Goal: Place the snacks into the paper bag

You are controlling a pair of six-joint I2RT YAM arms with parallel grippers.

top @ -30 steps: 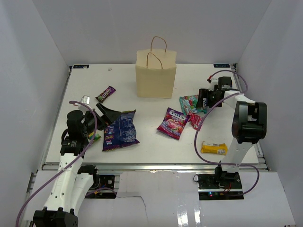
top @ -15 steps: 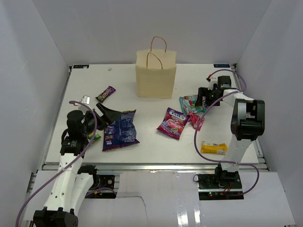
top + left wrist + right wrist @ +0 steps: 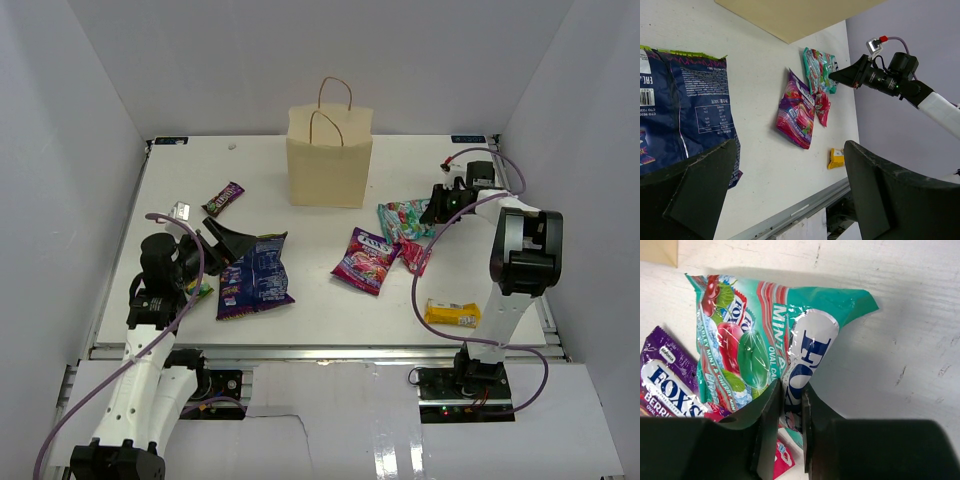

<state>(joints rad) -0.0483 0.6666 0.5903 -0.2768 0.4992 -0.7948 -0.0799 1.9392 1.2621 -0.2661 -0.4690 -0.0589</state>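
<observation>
The right hand (image 3: 790,392) pinches the green-red candy bag (image 3: 740,335). The left hand (image 3: 230,243) is wide open above the counter (image 3: 185,180)

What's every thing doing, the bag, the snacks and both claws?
Tan kraft paper bag: upright.
Green-red glossy candy bag: pinched at one edge.
Right gripper: shut on that candy bag.
Left gripper: open, empty.
Magenta candy bag: flat.
Large blue-purple bag: flat.
Yellow bar: flat.
Dark purple bar: flat.

White-and-black arms (image 3: 135,375), purple cables (image 3: 413,290)
</observation>
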